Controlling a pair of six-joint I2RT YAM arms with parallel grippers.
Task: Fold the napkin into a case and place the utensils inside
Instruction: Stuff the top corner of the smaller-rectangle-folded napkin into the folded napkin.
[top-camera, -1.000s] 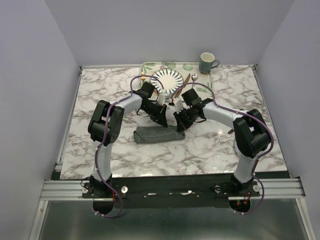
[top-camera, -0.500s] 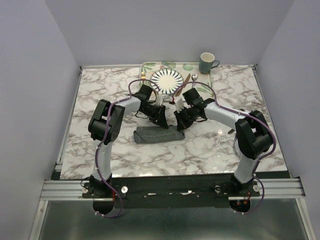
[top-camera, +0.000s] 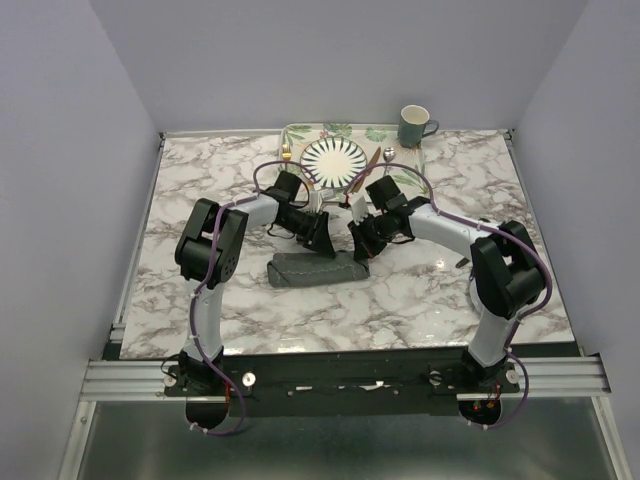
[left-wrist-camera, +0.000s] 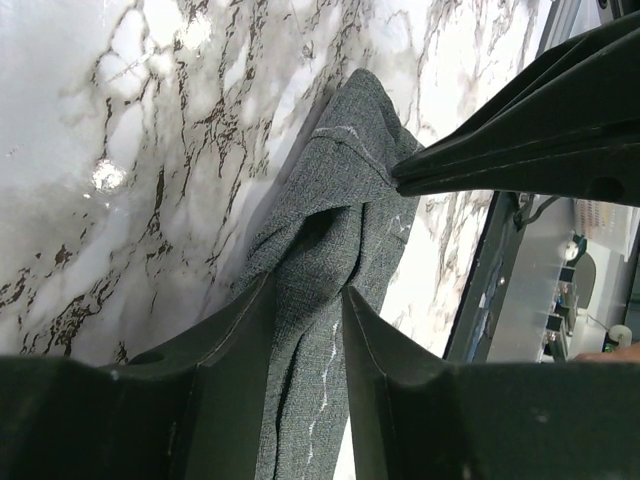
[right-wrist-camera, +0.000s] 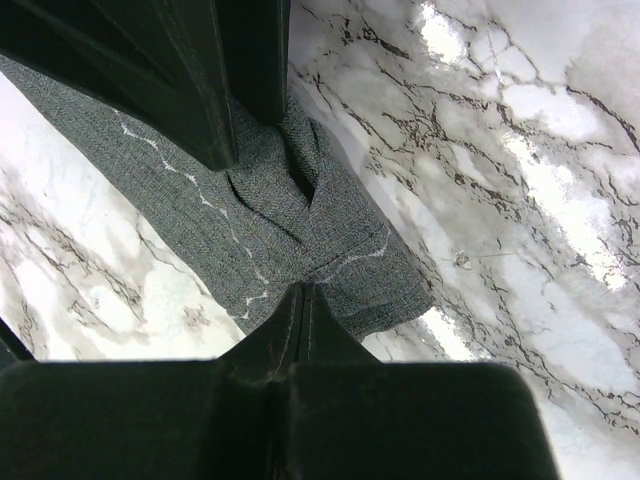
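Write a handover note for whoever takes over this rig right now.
Left tool: fingers still apart, closing over a raised fold of the napkin.
Right tool: shut, tips on the napkin's right end; whether it grips cloth is unclear.
The napkin lies mid-table as a long narrow strip, nearer the arms than the plate.
Fork, knife and spoon lie beside the plate.
Done: most of the folding. Left: finish the case, load the three pieces.

Two dark fingers of the left gripper stand open around a bunched ridge of grey napkin on the marble table. The right gripper's closed tip nips its stitched edge.
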